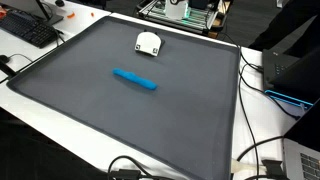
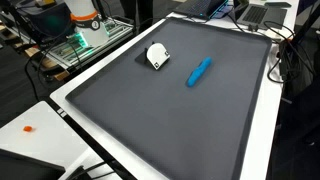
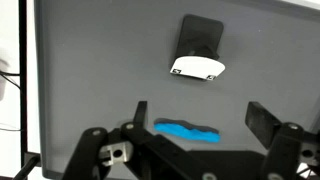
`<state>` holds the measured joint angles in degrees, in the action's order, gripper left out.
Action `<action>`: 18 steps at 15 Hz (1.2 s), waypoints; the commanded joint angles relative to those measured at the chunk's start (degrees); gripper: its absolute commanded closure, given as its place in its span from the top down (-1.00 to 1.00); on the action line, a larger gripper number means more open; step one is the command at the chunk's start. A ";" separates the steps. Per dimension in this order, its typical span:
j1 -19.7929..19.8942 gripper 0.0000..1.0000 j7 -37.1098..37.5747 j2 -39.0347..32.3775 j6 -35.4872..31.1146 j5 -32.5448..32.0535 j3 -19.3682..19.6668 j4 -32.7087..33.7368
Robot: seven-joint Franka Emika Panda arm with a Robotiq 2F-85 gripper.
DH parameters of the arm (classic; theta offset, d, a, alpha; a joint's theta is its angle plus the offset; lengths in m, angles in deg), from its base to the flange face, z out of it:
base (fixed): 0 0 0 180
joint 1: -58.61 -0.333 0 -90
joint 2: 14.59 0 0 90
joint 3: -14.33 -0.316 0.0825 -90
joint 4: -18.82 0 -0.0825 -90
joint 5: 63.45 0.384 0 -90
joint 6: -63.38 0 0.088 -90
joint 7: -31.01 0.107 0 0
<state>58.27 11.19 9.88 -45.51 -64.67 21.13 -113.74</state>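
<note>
2 exterior views overlook the mat [image 1: 100, 110]; wrist seemingly looks down.

White gadget [image 1: 148, 43] on dark mat [image 1: 150, 125], keyboard [image 1: 28, 28] at counter [image 1: 50, 115] corner, cables [image 1: 262, 150] trailing opp. side

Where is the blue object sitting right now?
In an exterior view the blue object lies near the middle of the grey mat, apart from the white object. In the wrist view it shows between the fingers of the open gripper.
</note>
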 commanded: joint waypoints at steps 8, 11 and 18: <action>0.11 1.00 8.35 2.09 -0.56 4.17 -2.03 -3.90; 0.68 1.00 18.89 2.78 -0.44 7.11 -4.32 -6.39; 0.92 1.00 38.63 2.41 -5.55 16.13 -8.23 -13.54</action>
<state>58.37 43.29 11.12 -47.55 -52.55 14.59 -123.25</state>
